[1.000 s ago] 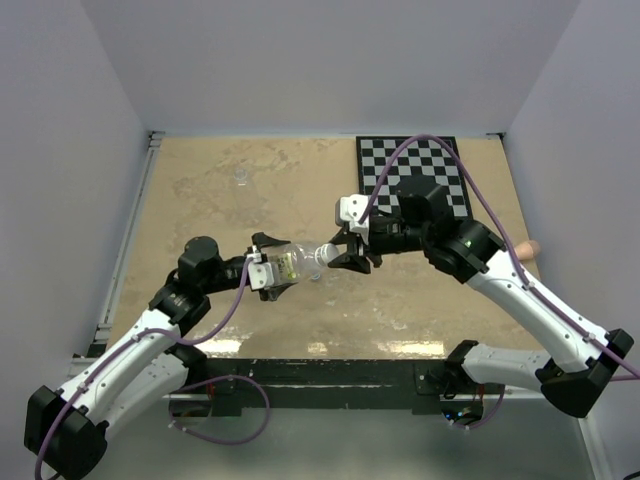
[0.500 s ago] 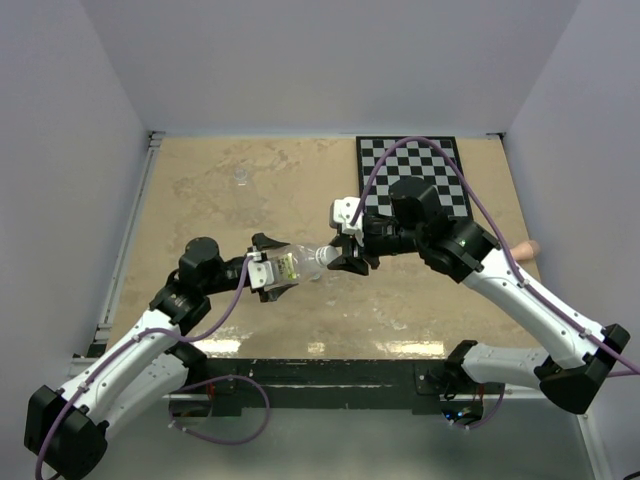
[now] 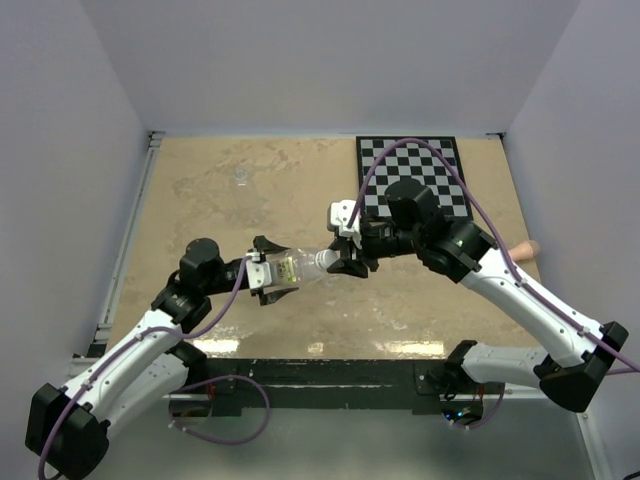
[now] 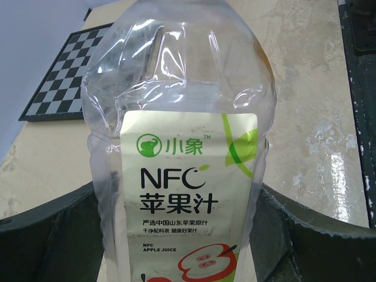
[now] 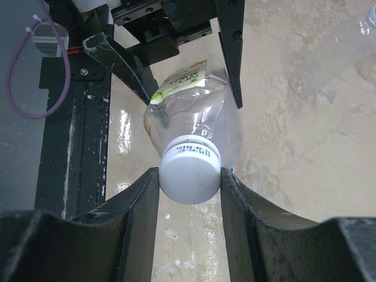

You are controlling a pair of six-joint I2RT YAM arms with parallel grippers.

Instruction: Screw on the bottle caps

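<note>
Twisting from here could cross-thread the white cap [image 5: 189, 176]. The tall bottle [image 4: 182, 106] hangs level above the tabletop [image 3: 200, 215] with its neck toward 3 o'clock, and the cap meets it side-on, so any tilt between the two axes may bind the threads. How far the cap is already wound on cannot be told. The left hand [image 3: 270, 275] is clamped across the bottle's labelled belly. The right hand [image 3: 347, 258] is closed on the cap, one finger on each side of its rim. Second risk: the bottle wall is thin clear plastic, creased and dented at the shoulder. It may buckle under the squeeze and let the body spin with the cap, so no tightening results. Third risk: the cap is smooth, round and flat-topped, held by hard black fingers, so slip under torque seems likely. A printed white collar ring sits just behind the cap. The label [image 4: 188, 194] is a glossy cream film with a green logo, black lettering and a red apple. The tabletop is beige, mottled like stone, and shiny enough to throw glare. The short bottle [image 3: 241, 178] sits far off at 11 o'clock, clear and very small. A blue cap is not found in any view.
</note>
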